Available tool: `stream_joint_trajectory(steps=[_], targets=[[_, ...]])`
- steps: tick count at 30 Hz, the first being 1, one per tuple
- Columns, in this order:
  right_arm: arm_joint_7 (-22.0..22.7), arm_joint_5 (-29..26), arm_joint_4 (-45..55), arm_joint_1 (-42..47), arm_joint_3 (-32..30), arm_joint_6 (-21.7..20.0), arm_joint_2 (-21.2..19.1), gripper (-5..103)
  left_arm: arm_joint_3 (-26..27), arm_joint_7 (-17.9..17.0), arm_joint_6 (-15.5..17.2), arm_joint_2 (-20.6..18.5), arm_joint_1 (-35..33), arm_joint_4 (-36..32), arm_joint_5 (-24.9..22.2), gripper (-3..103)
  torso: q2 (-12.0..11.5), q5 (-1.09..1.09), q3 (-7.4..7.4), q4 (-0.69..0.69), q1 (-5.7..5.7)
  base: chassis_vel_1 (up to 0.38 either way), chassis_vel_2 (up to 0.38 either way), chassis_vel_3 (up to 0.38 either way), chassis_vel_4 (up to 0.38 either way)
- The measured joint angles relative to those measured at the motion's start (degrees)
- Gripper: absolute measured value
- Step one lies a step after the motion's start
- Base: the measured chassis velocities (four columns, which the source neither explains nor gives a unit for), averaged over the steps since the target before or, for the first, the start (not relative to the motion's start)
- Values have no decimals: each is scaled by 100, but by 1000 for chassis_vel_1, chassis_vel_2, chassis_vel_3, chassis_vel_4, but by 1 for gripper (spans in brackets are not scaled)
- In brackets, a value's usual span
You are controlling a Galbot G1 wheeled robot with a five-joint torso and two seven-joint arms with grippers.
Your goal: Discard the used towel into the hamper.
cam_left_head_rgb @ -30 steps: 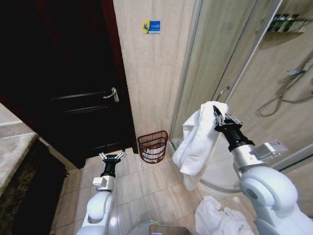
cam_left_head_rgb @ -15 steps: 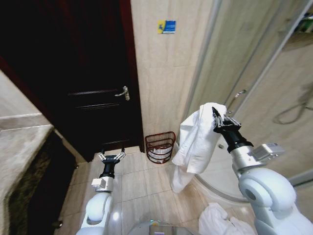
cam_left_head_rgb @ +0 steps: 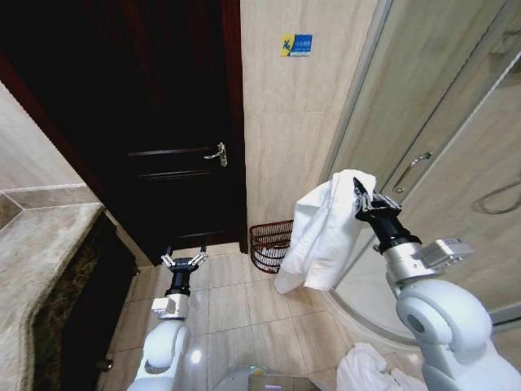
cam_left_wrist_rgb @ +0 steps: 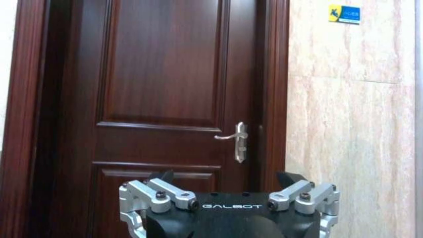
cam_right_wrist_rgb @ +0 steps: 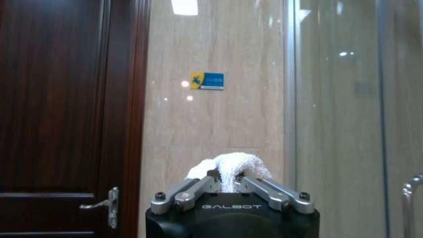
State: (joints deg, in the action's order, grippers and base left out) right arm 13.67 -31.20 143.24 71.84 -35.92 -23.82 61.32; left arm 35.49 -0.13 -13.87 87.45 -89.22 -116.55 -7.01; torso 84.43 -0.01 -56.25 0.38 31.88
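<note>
A white towel point(cam_left_head_rgb: 326, 232) hangs from my right gripper point(cam_left_head_rgb: 359, 194), which is shut on the towel's top fold and held up at mid height. The right wrist view shows a tuft of the towel point(cam_right_wrist_rgb: 229, 166) pinched between the fingers. The hamper point(cam_left_head_rgb: 271, 244), a small dark reddish-brown wire basket with something white inside, stands on the floor against the tiled wall, partly behind the hanging towel. My left gripper point(cam_left_head_rgb: 182, 261) is held up at mid height, open and empty, pointing at the dark door point(cam_left_wrist_rgb: 165, 99).
A dark wooden door point(cam_left_head_rgb: 163, 122) with a metal handle point(cam_left_head_rgb: 216, 152) is left of the hamper. A glass shower enclosure point(cam_left_head_rgb: 431, 138) stands at the right. Another white towel point(cam_left_head_rgb: 370, 371) lies on the floor at the bottom right. A stone counter point(cam_left_head_rgb: 41, 244) runs along the left.
The whole head view has shifted right, so the camera has turned left. The door, the wall sign and the hamper sit farther right in frame. The right gripper still holds the towel.
</note>
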Motion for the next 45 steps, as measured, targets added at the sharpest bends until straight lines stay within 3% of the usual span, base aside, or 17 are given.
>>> stream_joint_trajectory(steps=[14, 27, 45], targets=[[-53, -53, 0, 107, 0, 83, 70, 5, -31, -69, 192, 77, 124, -20, 22, 100, 42, 2, -22, 2, 19, 32, 35, -34, -28], [-151, 75, 0, 167, 1, 159, 137, 5, -27, -44, 45, 50, 78, 54, 4, 100, 280, 1, -150, 2, 130, 0, 0, 0, 0], [-201, 107, 0, 161, -3, 224, 184, 5, -50, -6, 41, 51, 36, 20, 5, 100, 295, 1, -160, 2, 136, -6, 6, 6, -5]])
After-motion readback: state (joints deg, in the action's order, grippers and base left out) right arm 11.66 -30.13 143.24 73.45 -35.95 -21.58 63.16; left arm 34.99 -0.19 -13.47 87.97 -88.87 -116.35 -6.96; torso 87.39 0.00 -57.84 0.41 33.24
